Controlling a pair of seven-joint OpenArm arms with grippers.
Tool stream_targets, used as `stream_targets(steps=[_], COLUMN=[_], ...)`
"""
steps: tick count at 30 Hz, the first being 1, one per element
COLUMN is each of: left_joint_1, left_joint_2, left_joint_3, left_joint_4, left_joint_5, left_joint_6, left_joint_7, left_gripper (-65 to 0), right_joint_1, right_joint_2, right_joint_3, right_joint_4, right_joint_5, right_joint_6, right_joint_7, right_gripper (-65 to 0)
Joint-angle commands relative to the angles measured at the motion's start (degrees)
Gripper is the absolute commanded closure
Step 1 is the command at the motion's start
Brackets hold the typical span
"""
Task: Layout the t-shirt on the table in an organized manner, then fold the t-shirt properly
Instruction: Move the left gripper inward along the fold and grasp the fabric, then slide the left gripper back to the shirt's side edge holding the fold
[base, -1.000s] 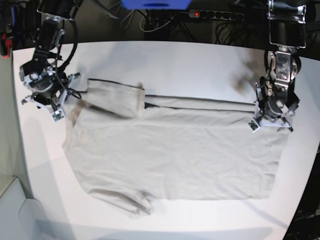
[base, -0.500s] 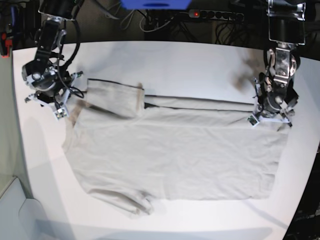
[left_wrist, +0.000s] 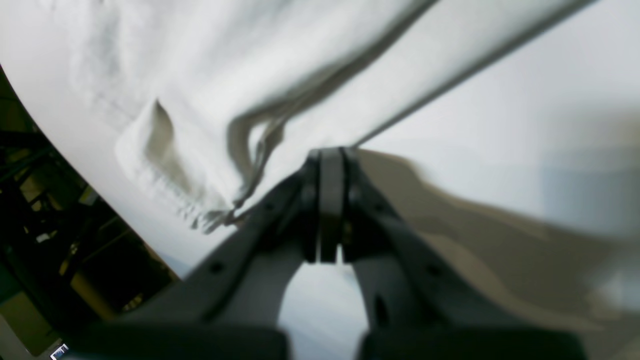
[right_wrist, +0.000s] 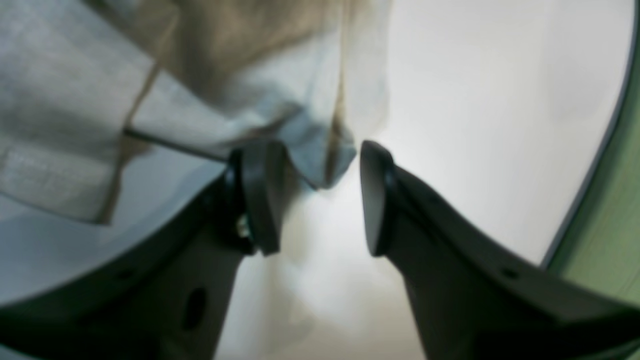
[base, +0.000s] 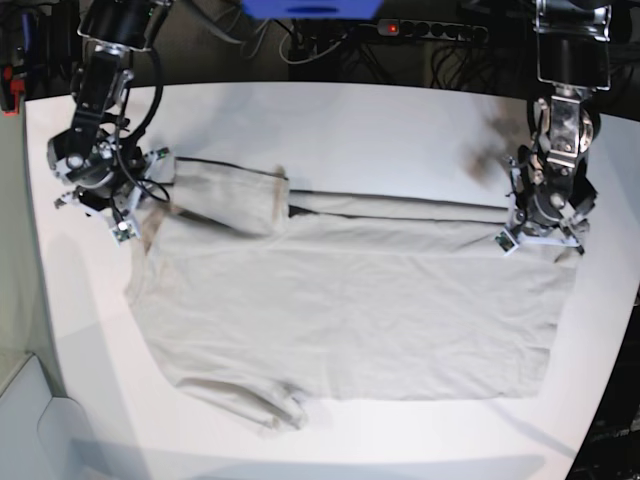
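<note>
Base view: wrinkly beige cotton t-shirt (base: 350, 310) spread across the white matte table (base: 400, 130), long axis left-right. Left wrist: left gripper (left_wrist: 325, 165) pressed together beside the hem. Right wrist: right gripper (right_wrist: 312, 200) spread, a shirt corner hanging between its jaws.

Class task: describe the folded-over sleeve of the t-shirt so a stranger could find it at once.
On the white table lies a beige t-shirt, spread flat. At its far edge near the right gripper, the sleeve lies doubled over the body, unlike the crumpled near sleeve.
</note>
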Motion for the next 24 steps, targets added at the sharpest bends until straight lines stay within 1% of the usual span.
stream_targets(steps=[1, 2, 4, 5, 9, 11, 13, 15, 20, 24], left_joint_1=[-1.0, -1.0, -1.0, -1.0, -0.6, -0.6, -0.7, -0.6, -0.4, 1.6], left_joint_2=[-0.8, -0.8, -0.8, -0.8, -0.8, -0.8, -0.9, -1.2, -0.9, -1.2], left_joint_3=[-0.4, -0.5, -0.5, -0.5, -0.6, -0.6, -0.6, -0.9, -7.8, -10.8], left_joint_4=[1.0, 1.0, 1.7, 2.5, 5.6, 6.3, 6.2, 6.2, 6.3, 6.3], left_joint_5=[0.3, 0.3, 0.3, 0.3, 0.3, 0.3, 0.3, 0.3, 0.3, 0.3], left_joint_6=[0.3, 0.3, 0.3, 0.3, 0.3, 0.3, 0.3, 0.3, 0.3, 0.3], left_joint_7=[-0.2, -0.2, -0.2, -0.1, 0.3, 2.0, 2.2, 2.3, 2.1, 1.9], left_gripper=[0.0, 0.0, 0.0, 0.0, 0.0, 0.0, 0.0, 0.0, 0.0, 0.0], right_joint_1=[0.8, 0.8, 0.7, 0.6, 0.4, 0.4, 0.4, 0.4, 0.4, -0.8], right_joint_2=[0.5, 0.5, 0.5, 0.6, 0.7, 0.8, 0.8, 1.5, 2.1, 3.0], right_joint_3=[0.0, 0.0, 0.0, 0.0, 0.1, 0.3, 0.3, 0.4, 0.4, 0.5], right_joint_4=[0.9, 0.9, 0.9, 0.9, 1.0, 1.0, 1.0, 1.0, 1.0, 0.9], right_joint_5=[0.4, 0.4, 0.4, 0.4, 0.4, 0.4, 0.4, 0.4, 0.4, 0.4], right_joint_6=[-0.2, -0.2, -0.2, -0.2, -0.2, -0.2, -0.2, -0.2, -0.2, -0.2], right_joint_7=[0.7, 0.7, 0.7, 0.7, 0.8, 0.8, 0.8, 0.8, 1.0, 3.8], right_gripper=[-18.5, -14.0, -1.5, 0.0, 0.0, 0.0, 0.0, 0.0, 0.0, 0.0])
